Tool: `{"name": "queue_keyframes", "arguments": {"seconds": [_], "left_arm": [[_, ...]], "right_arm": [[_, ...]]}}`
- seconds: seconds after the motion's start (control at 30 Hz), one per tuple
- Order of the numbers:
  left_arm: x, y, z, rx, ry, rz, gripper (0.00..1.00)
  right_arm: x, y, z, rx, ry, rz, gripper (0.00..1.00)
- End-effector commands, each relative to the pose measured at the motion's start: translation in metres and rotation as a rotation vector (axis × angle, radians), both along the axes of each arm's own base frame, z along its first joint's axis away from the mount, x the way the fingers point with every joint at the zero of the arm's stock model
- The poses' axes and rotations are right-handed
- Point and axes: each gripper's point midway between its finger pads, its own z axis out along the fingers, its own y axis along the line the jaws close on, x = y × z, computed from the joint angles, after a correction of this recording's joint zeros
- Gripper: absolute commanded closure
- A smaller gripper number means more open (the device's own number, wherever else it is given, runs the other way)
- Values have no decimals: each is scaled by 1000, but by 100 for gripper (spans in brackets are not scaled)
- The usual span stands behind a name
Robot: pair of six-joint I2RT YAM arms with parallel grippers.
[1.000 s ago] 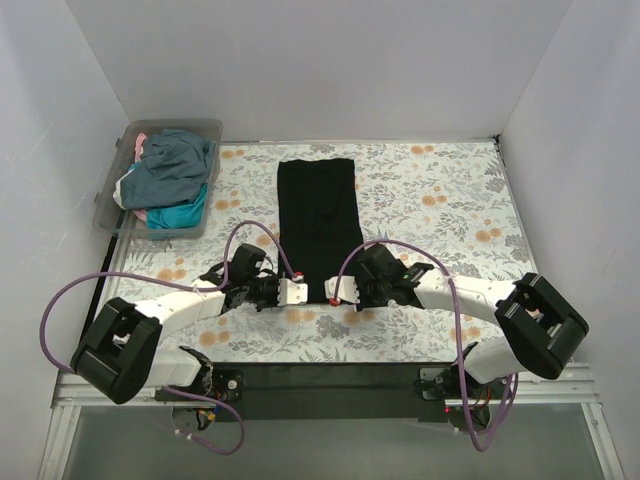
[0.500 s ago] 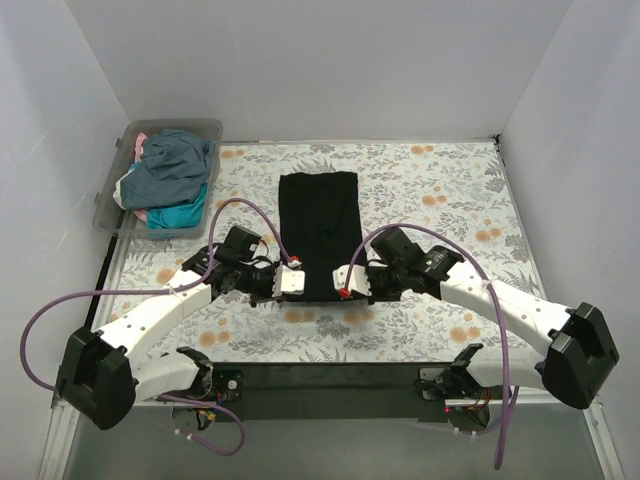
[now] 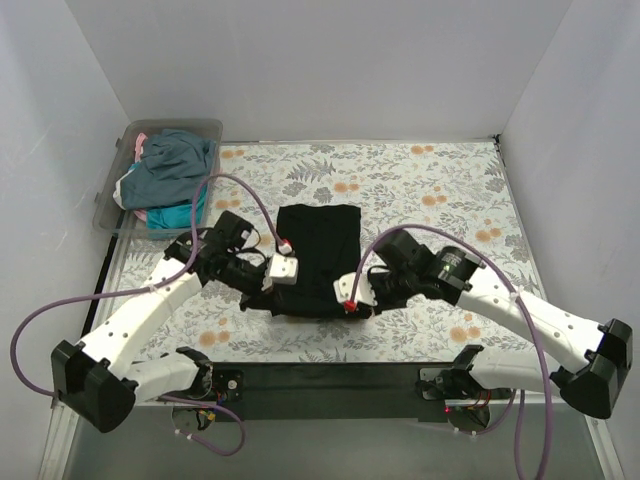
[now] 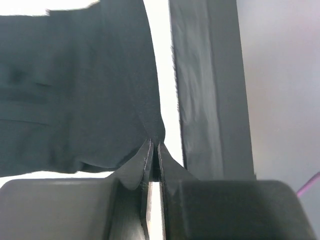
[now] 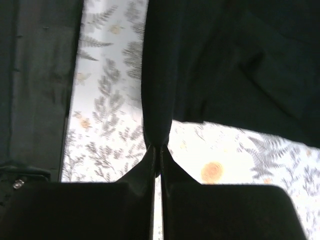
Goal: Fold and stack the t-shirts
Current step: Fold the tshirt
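The black t-shirt (image 3: 320, 240) lies in the middle of the floral covering, with its near end lifted off the table. At the near left corner, my left gripper (image 3: 289, 285) is shut on a pinch of the black cloth (image 4: 75, 90), and the fabric bunches right at the fingertips of the gripper (image 4: 154, 146). My right gripper (image 3: 342, 299) is shut on the near right corner. In the right wrist view the cloth (image 5: 225, 60) hangs as a narrow fold from the closed tips of that gripper (image 5: 159, 148). The far end of the shirt still rests flat.
A clear plastic bin (image 3: 108, 205) stands at the far left and holds slate-blue (image 3: 175, 165), teal (image 3: 186, 212) and pink (image 3: 140, 146) t-shirts in a heap. White walls close off three sides. A dark strip (image 3: 330, 372) runs along the table's near edge.
Both grippers have risen and moved toward the arm bases, carrying the black shirt's near end with them. The shirt looks shorter now. Both stayed shut.
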Motion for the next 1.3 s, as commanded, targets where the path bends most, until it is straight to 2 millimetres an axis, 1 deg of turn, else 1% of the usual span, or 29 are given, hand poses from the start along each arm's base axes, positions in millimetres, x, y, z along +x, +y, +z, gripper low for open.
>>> {"name": "queue_keyframes", "arguments": {"seconds": [0.0,0.07,0.1,0.17,0.2,0.23,0.27,0.3,0.33,0.37,0.4,0.43,0.47,0.5,0.53,0.57,0.63,0.67,0.73,0.9,0.97,1.0,1.03,1.07,1.1,1.13,1.17,1.2,1.27], "left_arm": [[31,-7,38,-76,61,111,100],[59,-7,40,-109,117,146,100],[83,-3,52,-132,89,191,100],[112,-4,43,-125,116,212,100],[134,-1,55,-148,80,244,100],[154,-2,48,-157,89,261,100],[169,-1,49,-166,75,276,100],[185,4,47,-169,69,308,100],[210,4,43,-170,54,320,100],[223,6,38,-158,41,328,100],[236,8,34,-154,52,353,100],[258,8,26,-160,43,368,100],[268,9,20,-162,51,381,100],[280,11,12,-146,47,401,100],[295,11,-2,-136,62,417,100],[300,11,-11,-129,71,424,100],[315,16,-42,-93,85,465,100],[318,16,-52,-85,88,472,100],[332,20,-76,-59,63,503,100],[333,23,-109,-17,125,548,100],[321,22,-116,-5,176,547,100],[307,21,-124,11,208,537,100],[296,20,-119,15,205,525,100],[283,15,-118,17,211,502,100],[254,17,-132,45,255,478,100],[243,15,-116,36,224,460,100],[230,13,-113,37,221,438,100],[213,9,-112,41,219,402,100],[178,11,-105,52,243,372,100]], "right_arm": [[34,4,33,31,-32,-26,99],[55,-1,36,18,-42,-36,99],[63,0,31,6,-37,-32,99],[88,-2,35,11,-74,-27,99],[98,0,25,-9,-53,-25,99],[111,-4,23,-15,-47,-49,99],[127,2,35,5,-70,-57,99],[139,6,22,-11,-37,-50,99],[155,4,23,-8,-42,-69,99],[171,9,30,4,-67,-70,99],[185,12,15,-15,-42,-63,99],[199,8,10,-18,-39,-80,99],[218,12,18,-2,-68,-89,99],[231,13,-5,-28,-26,-97,99],[244,9,-11,-29,-16,-119,99],[254,10,-15,-29,-11,-126,99],[275,14,-53,-62,47,-143,99],[281,16,-46,-52,29,-152,99],[291,20,-66,-59,60,-164,99],[291,22,-101,-78,133,-208,99],[282,19,-111,-87,164,-221,99],[277,19,-107,-78,175,-233,99],[270,19,-108,-82,185,-231,99],[254,15,-118,-101,221,-231,99],[245,14,-109,-92,221,-235,99],[233,16,-109,-95,231,-225,99],[210,9,-120,-117,275,-225,99],[201,12,-106,-89,264,-216,99],[176,12,-102,-83,302,-220,99]]}}
